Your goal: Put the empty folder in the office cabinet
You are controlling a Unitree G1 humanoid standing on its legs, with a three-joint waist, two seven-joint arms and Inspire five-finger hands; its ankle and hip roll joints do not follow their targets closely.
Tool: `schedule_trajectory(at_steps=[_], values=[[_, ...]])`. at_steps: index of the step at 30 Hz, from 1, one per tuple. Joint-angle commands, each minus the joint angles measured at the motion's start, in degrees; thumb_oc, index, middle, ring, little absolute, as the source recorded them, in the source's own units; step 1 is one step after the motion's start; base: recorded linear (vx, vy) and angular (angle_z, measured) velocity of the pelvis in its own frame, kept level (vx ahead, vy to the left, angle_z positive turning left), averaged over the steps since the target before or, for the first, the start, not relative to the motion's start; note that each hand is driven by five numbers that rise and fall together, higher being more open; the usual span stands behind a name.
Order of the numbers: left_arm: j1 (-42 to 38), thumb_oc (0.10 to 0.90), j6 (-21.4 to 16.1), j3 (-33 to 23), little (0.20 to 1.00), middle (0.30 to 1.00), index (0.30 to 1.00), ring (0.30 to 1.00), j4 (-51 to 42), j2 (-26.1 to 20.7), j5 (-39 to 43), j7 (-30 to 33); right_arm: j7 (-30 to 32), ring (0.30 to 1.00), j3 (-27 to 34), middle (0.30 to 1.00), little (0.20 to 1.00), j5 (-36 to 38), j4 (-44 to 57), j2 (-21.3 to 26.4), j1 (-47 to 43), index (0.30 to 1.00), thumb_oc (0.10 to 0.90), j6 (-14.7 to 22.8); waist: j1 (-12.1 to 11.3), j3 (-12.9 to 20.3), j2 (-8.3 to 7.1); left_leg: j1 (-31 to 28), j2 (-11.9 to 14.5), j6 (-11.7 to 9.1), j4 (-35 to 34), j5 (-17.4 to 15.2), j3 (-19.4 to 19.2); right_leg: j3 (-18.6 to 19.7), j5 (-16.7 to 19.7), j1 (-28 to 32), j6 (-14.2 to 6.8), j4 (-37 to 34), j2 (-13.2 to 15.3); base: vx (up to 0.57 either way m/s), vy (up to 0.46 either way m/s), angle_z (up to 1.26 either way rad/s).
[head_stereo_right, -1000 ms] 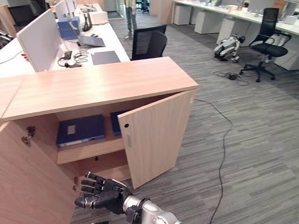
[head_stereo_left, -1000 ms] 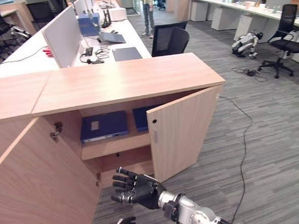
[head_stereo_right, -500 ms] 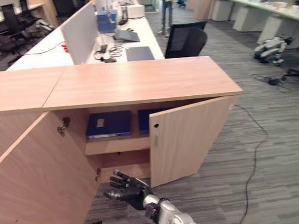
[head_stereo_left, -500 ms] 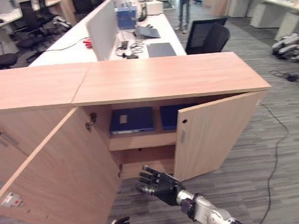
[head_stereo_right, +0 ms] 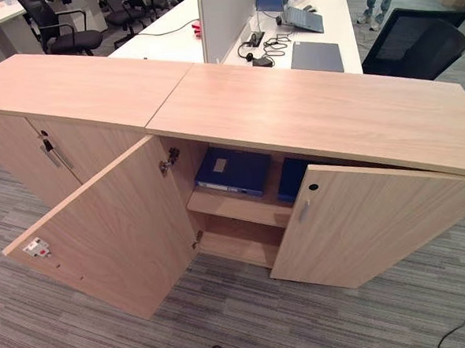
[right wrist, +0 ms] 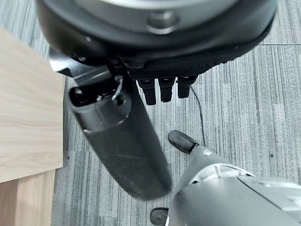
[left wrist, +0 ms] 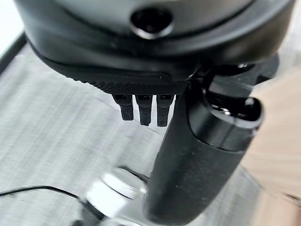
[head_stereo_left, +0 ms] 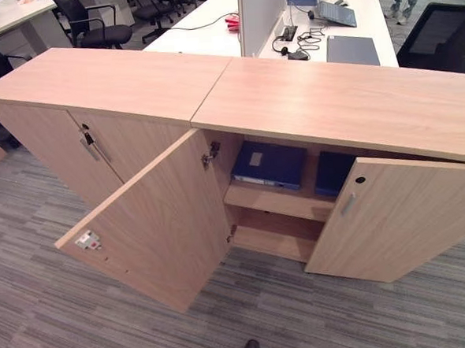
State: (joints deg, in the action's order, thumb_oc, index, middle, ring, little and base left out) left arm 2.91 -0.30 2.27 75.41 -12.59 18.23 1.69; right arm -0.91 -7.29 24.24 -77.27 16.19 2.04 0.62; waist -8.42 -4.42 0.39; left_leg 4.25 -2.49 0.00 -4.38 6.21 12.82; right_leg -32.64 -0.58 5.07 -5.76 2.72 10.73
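Grey striped carpet floor is running under a long, low wooden office cabinet. Both of its doors are standing open: the left door is swinging far out, the right door is sitting partly open. On the upper shelf a blue folder is lying flat, with a second blue folder just beside it, partly hidden by the right door. Behind the cabinet a white desk is carrying a grey divider panel, a laptop, a flat dark pad and cables. Black office chairs are standing at the far left.

Left robot hand: fingers are hanging relaxed over the carpet, gripping nothing. Right robot hand: likewise loose and empty, above the carpet beside a cabinet edge.

Versus 0.5 s ago: the head camera has swung left, so more of the left-hand cabinet section is in frame; the right robot hand, then spread low before the cabinet opening, is gone from the eye views. Folders are unchanged.
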Motion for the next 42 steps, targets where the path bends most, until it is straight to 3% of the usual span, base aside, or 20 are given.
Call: schedule_trajectory(at_steps=[1, 3, 6, 10, 11, 12, 13, 15, 16, 18, 19, 21, 22, 26, 30, 36, 41, 42], values=[[-3.3, 0.8, -2.5, -0.7, 0.9, 0.9, 0.9, 0.9, 2.1, -1.9, 2.3, -1.1, 0.1, 0.9, 0.0, 0.9, 0.9, 0.9, 3.9, -1.5, -2.6, 0.9, 0.8, 2.5, 0.1, -0.7, -0.06, 0.3, 1.4, -2.0, -0.6, -3.4, -3.8, 16.7, -6.0, -3.9, -1.0, 2.6, -2.8, -0.12, -0.219, 0.48], [-2.7, 0.8, -2.4, -1.4, 0.9, 0.9, 0.9, 0.9, 2.2, -2.1, 3.5, -1.5, -0.1, 0.9, -0.2, 0.9, 0.9, 1.0, 3.9, -1.6, -2.3, 0.9, 0.8, 2.5, 0.0, -0.5, -0.4, 0.8, 2.1, -2.3, -0.6, -3.0, -4.2, 16.9, -6.1, -3.5, -0.7, 1.1, -3.4, -0.09, -0.249, 0.2], [-1.7, 0.8, -2.3, -6.0, 0.9, 0.9, 0.9, 0.9, -0.1, -3.5, 12.6, -3.1, -1.3, 0.9, -1.5, 0.9, 0.9, -0.2, 4.5, -1.1, -1.0, 0.9, 0.8, 2.7, -1.1, -2.1, -1.16, 2.5, 5.5, -4.9, 1.2, -0.8, -2.6, 15.2, -7.5, -2.3, 1.0, -0.4, -6.7, -0.14, -0.341, 0.04], [-3.0, 0.8, -3.0, -7.9, 0.9, 0.9, 0.9, 0.9, -1.2, -4.3, 15.8, -2.6, -0.9, 0.9, -1.0, 0.9, 0.9, -1.2, 4.4, 0.6, -1.4, 0.9, 0.8, 2.7, -1.2, -4.1, -0.87, 6.5, 6.8, -7.0, 4.3, 1.8, -1.4, 12.4, -8.1, -1.9, 2.2, -1.0, -8.3, -0.17, -0.253, 0.51], [-3.4, 0.8, -3.4, -9.0, 0.9, 0.9, 0.9, 0.9, -2.4, -5.0, 17.0, -2.1, -0.3, 0.9, -0.1, 0.9, 0.9, -2.0, 4.1, 2.1, -1.7, 0.9, 0.8, 2.4, -1.4, -5.0, -0.48, 7.5, 7.9, -7.1, 5.1, 2.6, -4.1, 11.0, -8.5, -1.3, 2.8, -0.9, -8.5, -0.16, -0.161, 0.46], [-3.4, 0.8, -3.4, -9.0, 0.9, 0.9, 0.9, 0.9, -2.4, -5.0, 17.0, -2.1, -0.3, 0.9, -0.1, 0.9, 0.9, -2.0, 4.1, 2.2, -1.8, 0.9, 0.8, 2.4, -1.2, -4.9, -0.44, 7.7, 7.9, -7.0, 5.1, 2.7, -4.0, 10.8, -8.4, -1.4, 2.8, -1.0, -8.5, -0.17, -0.142, 0.47], [-3.6, 0.8, -3.9, -9.8, 0.9, 0.9, 0.9, 0.9, -3.6, -6.4, 16.1, -1.4, 0.1, 0.9, 1.1, 0.9, 0.9, -1.8, 4.1, 3.7, -2.3, 0.9, 0.8, 2.4, -0.9, -5.3, -0.46, 7.6, 10.3, -6.0, 6.1, 3.0, -10.7, 9.6, -8.4, -1.0, 3.2, -1.1, -8.3, -0.11, -0.078, 0.33], [-3.7, 0.8, -4.1, -10.0, 0.9, 0.9, 0.9, 0.9, -4.2, -7.2, 15.6, -1.0, 0.3, 0.9, 1.4, 0.9, 0.9, -1.4, 4.3, 4.1, -2.5, 0.9, 0.8, 2.4, -0.8, -5.3, -0.51, 7.5, 11.0, -5.8, 6.7, 2.8, -12.8, 9.5, -8.3, -1.0, 3.4, -1.2, -8.2, -0.09, -0.067, 0.49], [-3.2, 0.8, -4.4, -11.7, 0.9, 0.9, 0.9, 0.9, -6.1, -9.2, 15.7, -0.4, 0.2, 0.9, 2.3, 0.9, 0.9, -0.4, 4.8, 5.0, -2.7, 0.9, 0.8, 2.6, -0.7, -5.0, -0.66, 6.5, 11.9, -5.4, 8.7, 1.1, -14.8, 9.4, -8.1, -1.2, 3.9, -1.3, -7.9, -0.06, -0.031, 0.45], [-3.2, 0.8, -4.5, -12.7, 0.9, 0.9, 0.9, 0.9, -6.6, -10.5, 15.5, -0.2, 0.1, 0.9, 2.6, 0.9, 0.9, -0.1, 4.9, 5.2, -2.7, 0.9, 0.8, 2.6, -0.5, -4.7, -0.74, 5.9, 11.8, -5.3, 9.7, 0.2, -14.8, 9.3, -8.0, -1.2, 4.0, -1.4, -7.6, -0.03, -0.016, 0.13], [-3.2, 0.8, -5.0, -14.1, 0.9, 0.9, 0.9, 0.9, -8.6, -13.1, 14.6, 0.6, -0.4, 0.9, 2.9, 0.9, 0.9, -0.5, 5.1, 6.0, -2.6, 0.9, 0.8, 2.6, -0.2, -4.1, -0.84, 3.7, 11.7, -5.7, 11.4, -3.2, -14.8, 9.7, -8.5, -1.0, 4.0, -1.2, -7.3, 0.02, -0.015, 0.04], [-3.8, 0.8, -5.3, -14.6, 0.9, 0.9, 0.9, 0.9, -10.3, -15.1, 13.6, 1.1, -0.7, 0.9, 3.0, 0.9, 0.9, -0.9, 5.0, 6.3, -2.1, 0.9, 0.8, 2.5, 0.4, -3.6, -0.62, 2.0, 12.3, -5.7, 11.8, -4.2, -15.8, 9.3, -8.5, -1.2, 4.0, -1.4, -7.1, -0.01, 0.011, 0.02], [-3.8, 0.8, -5.2, -14.6, 0.9, 0.9, 0.9, 0.9, -10.3, -15.1, 13.6, 1.1, -0.7, 0.9, 3.0, 0.9, 0.9, -0.9, 5.0, 6.3, -2.1, 0.9, 0.8, 2.5, 0.4, -3.7, -0.62, 1.9, 12.3, -5.7, 11.8, -4.2, -15.8, 9.3, -8.5, -1.1, 4.0, -1.4, -7.2, -0.03, 0.077, 0.3], [-8.7, 0.8, -4.8, -15.6, 0.9, 0.9, 0.9, 0.9, -13.7, -23.7, 9.3, 2.9, -1.1, 0.9, 5.3, 0.9, 0.9, -1.6, 3.4, 7.0, 0.5, 0.9, 0.8, 1.8, 3.5, -0.9, 1.89, -3.2, 12.4, -6.9, 3.3, -2.9, -20.4, 6.4, -7.0, -0.5, 3.0, -3.2, -7.1, 0.01, 0.137, 0.52], [-11.6, 0.8, -4.4, -15.6, 0.9, 0.9, 0.9, 0.9, -13.6, -28.9, 6.9, 3.0, -1.9, 0.9, 5.9, 0.9, 0.9, -2.3, 2.2, 6.6, 1.6, 0.9, 0.8, 1.2, 4.4, 0.9, 2.5, -5.7, 11.3, -7.0, -0.2, -2.7, -20.8, 5.8, -5.8, 0.4, 2.1, -4.4, -6.7, 0.06, 0.162, 0.16], [-17.0, 0.8, -4.2, -15.0, 0.9, 0.9, 0.9, 0.9, -16.2, -37.0, 3.4, 3.4, -2.7, 0.9, 5.3, 0.9, 0.9, -2.7, 2.2, 6.1, 1.5, 0.9, 0.8, 0.9, 5.4, 2.8, 2.85, -7.3, 8.8, -5.4, -0.6, -5.9, -21.8, 7.7, -3.6, 0.3, -0.2, -4.5, -4.5, 0.03, 0.156, -0.07], [-24.5, 0.8, -4.4, -9.8, 0.9, 0.9, 0.9, 0.9, -16.4, -40.0, 1.8, 3.2, -3.1, 0.9, 4.3, 0.9, 0.9, -2.4, 2.9, 5.3, 1.0, 0.9, 0.8, 0.9, 6.4, 3.2, 2.68, -7.3, 6.8, -3.7, -0.6, -6.6, -23.4, 8.4, -1.1, -0.7, -1.5, -4.7, -2.6, -0.01, 0.152, -0.17], [-24.6, 0.8, -4.4, -9.6, 0.9, 0.9, 0.9, 0.9, -16.3, -40.0, 1.8, 3.2, -3.1, 0.9, 4.3, 0.9, 0.9, -2.5, 2.9, 5.2, 1.0, 0.9, 0.8, 0.9, 6.3, 3.4, 2.69, -7.8, 7.0, -4.0, -0.6, -7.6, -22.9, 9.1, -2.0, -0.3, -1.9, -4.8, -2.8, -0.07, 0.145, -0.18]])
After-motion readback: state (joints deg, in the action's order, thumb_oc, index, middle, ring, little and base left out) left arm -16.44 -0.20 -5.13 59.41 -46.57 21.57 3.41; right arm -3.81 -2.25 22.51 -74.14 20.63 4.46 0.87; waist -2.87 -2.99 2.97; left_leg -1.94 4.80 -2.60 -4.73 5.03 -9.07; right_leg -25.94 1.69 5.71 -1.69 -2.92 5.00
